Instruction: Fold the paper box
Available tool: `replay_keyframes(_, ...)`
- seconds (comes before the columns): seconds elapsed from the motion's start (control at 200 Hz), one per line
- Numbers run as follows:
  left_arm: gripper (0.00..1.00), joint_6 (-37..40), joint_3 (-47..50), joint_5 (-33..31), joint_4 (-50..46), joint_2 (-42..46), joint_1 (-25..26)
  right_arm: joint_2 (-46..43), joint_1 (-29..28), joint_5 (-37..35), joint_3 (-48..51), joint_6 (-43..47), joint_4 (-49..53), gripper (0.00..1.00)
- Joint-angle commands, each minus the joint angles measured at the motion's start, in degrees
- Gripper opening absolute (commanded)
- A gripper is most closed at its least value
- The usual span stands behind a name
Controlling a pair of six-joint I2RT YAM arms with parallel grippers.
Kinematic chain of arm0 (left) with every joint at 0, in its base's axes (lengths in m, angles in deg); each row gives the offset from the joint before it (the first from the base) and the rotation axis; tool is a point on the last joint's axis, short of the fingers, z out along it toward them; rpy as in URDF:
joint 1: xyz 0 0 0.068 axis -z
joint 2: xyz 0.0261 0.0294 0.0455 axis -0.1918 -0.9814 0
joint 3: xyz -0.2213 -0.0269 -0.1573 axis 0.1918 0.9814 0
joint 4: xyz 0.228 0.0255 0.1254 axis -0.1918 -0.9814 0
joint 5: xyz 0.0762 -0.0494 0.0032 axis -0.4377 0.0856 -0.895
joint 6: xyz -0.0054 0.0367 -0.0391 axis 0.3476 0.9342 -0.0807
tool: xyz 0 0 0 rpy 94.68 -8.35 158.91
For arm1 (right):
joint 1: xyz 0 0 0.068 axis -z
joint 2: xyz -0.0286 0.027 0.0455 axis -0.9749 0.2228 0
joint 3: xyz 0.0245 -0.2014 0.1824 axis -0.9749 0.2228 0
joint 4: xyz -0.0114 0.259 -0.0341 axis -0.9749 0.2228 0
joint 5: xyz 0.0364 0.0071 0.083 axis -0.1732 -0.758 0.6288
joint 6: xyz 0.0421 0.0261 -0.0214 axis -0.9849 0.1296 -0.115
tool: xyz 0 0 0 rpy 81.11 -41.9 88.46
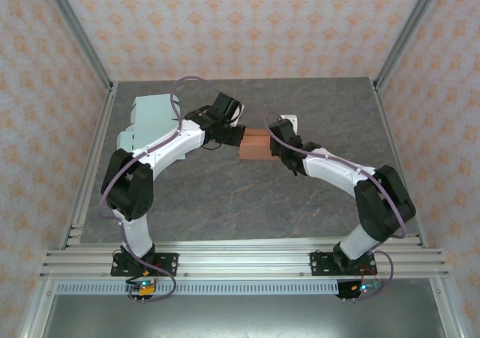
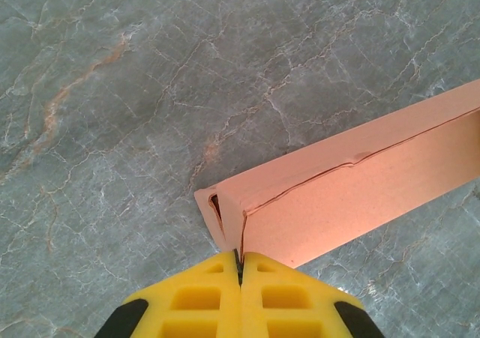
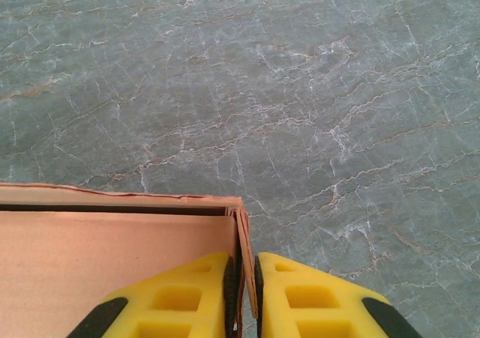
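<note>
Terracotta card makes up the paper box [image 1: 253, 145], which we see lying on the grey marbled worktop [image 1: 225, 199], a little behind its middle and between the two wrists. From the left wrist camera the box runs away to the upper right as a long, low shape. Its near corner gapes a crack, and a seam runs along the top of the side facing us. From the right wrist camera we look into it: a pale inner face, a dark slit along the far wall, and a thin end wall standing at the right.

At the box's left end is the left gripper [image 1: 237, 137]. Its yellow fingers [image 2: 202, 300] are pressed together, and the thin card edge at the near corner runs down into the seam between them, so we read the jaws as pinched on that edge. At the right end is the right gripper [image 1: 271, 145]. Its jaws are nearly together, clamped on the end wall, with one finger [image 3: 187, 297] inside the box and the other outside.

Farther out, a pale green sheet [image 1: 154, 117] lies flat at the back left of the worktop, partly under the left arm and well apart from the box. The small white plate just behind the right gripper is part of its wrist mount. Aluminium rails [image 1: 75, 151] edge the worktop, with patterned walls [image 1: 240, 23] behind.
</note>
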Motion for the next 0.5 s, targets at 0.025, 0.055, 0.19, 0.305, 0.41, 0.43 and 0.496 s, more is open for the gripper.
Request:
replay_keyframes(0.025,0.06,-1.83,-0.42,2.11,-0.39,-0.61,-0.42,1.63,-0.48,0.86,-0.66,0.18,4.79,0.17)
replay_keyframes(0.055,0.05,-2.14,-0.15,2.15,-0.04,-0.63,-0.32,1.63,-0.46,0.97,-0.77,0.15,4.87,0.17)
replay_keyframes(0.19,0.06,-3.84,0.28,3.18,0.50,-1.18,-0.33,2.07,-0.41,0.88,-1.17,-0.01,5.18,0.17)
replay_keyframes(0.305,0.05,-5.56,-0.07,4.16,0.19,-1.54,-0.33,2.33,-0.48,0.98,-1.27,-0.15,5.46,0.17)
replay_keyframes(0.41,0.05,-6.57,-0.19,4.61,0.22,-1.82,-0.34,2.32,-0.41,0.84,-1.08,-0.29,5.41,0.17)
replay_keyframes(0.43,0.05,-6.48,-0.26,4.61,0.17,-1.96,-0.33,2.34,-0.43,0.82,-1.06,-0.38,5.44,0.17)
replay_keyframes(0.496,0.05,-6.25,-0.43,4.17,-0.34,-2.48,-0.33,2.33,-0.41,0.74,-1.00,-0.43,5.42,0.17)
